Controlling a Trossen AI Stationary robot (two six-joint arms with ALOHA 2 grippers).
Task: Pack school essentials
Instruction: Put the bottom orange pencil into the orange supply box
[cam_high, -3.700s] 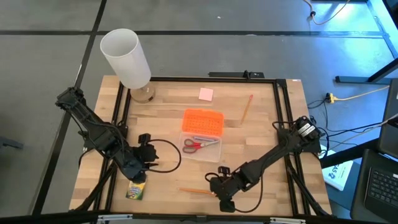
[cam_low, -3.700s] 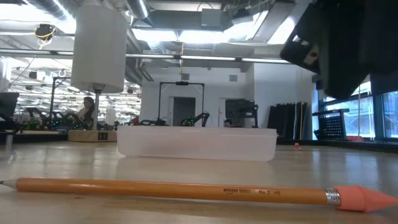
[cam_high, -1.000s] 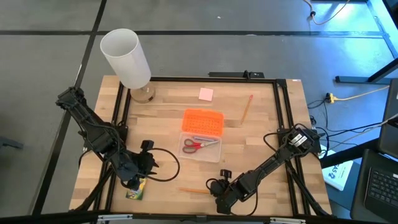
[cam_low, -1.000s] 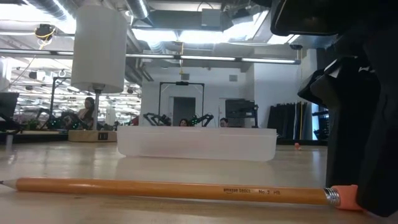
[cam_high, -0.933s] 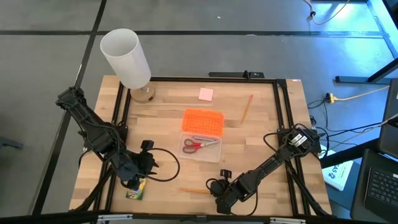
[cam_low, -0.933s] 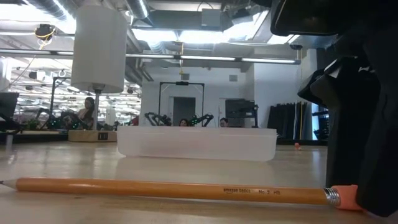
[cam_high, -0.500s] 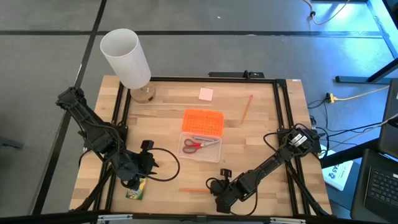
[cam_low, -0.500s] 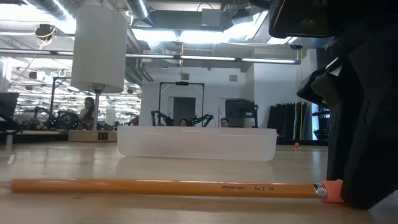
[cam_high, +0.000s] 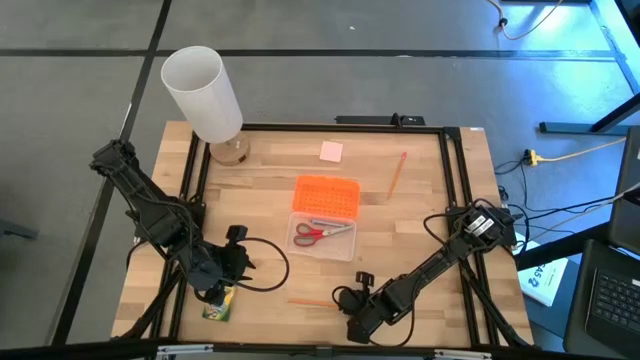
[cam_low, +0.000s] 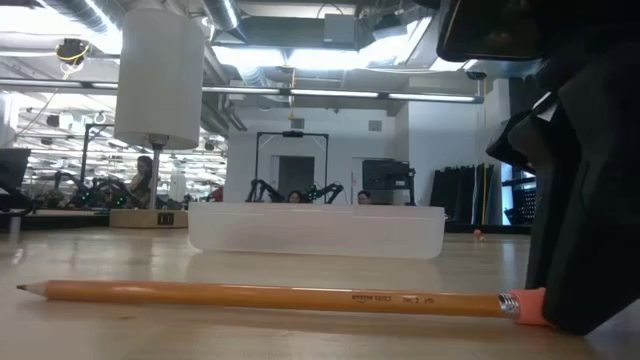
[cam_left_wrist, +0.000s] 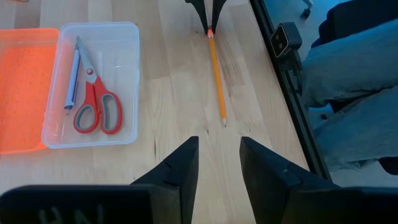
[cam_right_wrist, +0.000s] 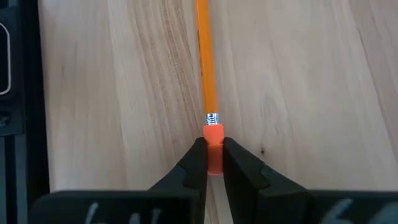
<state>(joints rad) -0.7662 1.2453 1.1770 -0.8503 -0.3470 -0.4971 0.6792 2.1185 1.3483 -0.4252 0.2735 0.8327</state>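
An orange pencil (cam_high: 312, 301) lies near the table's near edge, and my right gripper (cam_right_wrist: 214, 144) is shut on its eraser end. My left gripper (cam_left_wrist: 217, 163) is open, hovering over the near left of the table. It stands just above the green-and-yellow crayon box (cam_high: 218, 304), which rests flat and is partly hidden by it. The clear box (cam_high: 323, 236) holds the red-handled scissors (cam_left_wrist: 96, 106) and a grey pen (cam_left_wrist: 73, 78). A pink sticky-note pad and a second pencil (cam_high: 397, 175) lie toward the far edge. My right gripper pinches the pencil's orange eraser tip (cam_right_wrist: 214, 132) between its two fingers (cam_right_wrist: 198, 155). The fingers come from the table's right and lie along the pencil. The pencil stretches level toward the left, its point (cam_low: 22, 288) low at the table surface.
The orange lid (cam_high: 326, 196) lies flat beside the clear box on its far side. A tall white cylinder (cam_high: 202, 95) stands at the far left corner. A black frame (cam_high: 455, 190) rims the table. A person's legs (cam_left_wrist: 354, 81) show beyond the near edge.
My right gripper, shut on the eraser end, has drawn the pencil a little toward the table's far edge. In the low view the pencil now sits farther off and its point shows inside the picture. The left arm has shifted and turned a little.
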